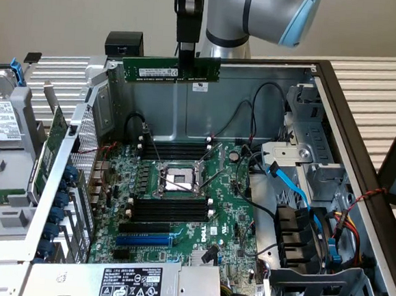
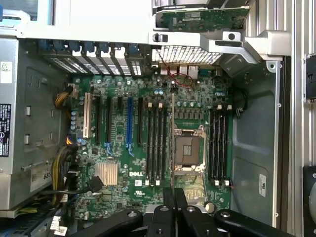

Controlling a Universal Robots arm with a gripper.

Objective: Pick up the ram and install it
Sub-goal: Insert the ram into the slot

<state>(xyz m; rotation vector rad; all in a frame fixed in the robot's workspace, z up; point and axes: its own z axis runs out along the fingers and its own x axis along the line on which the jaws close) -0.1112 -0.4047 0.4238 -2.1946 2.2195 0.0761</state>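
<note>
Jaws nearly together on the upper edge of the ram [image 1: 149, 70], level, well above the motherboard [image 1: 225, 219].

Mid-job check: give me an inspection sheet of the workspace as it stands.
Surface: motherboard in open case, memory slots empty.
Job's things: ram level, above the case.
Clutter: spare parts beside the case, a black box behind it.
Gripper: jaws shut on the ram's middle.
Cables: blue cable and black cables on the exterior view's right of the board.
Surroundings: hard drive at the exterior view's left; slatted tabletop.
</note>
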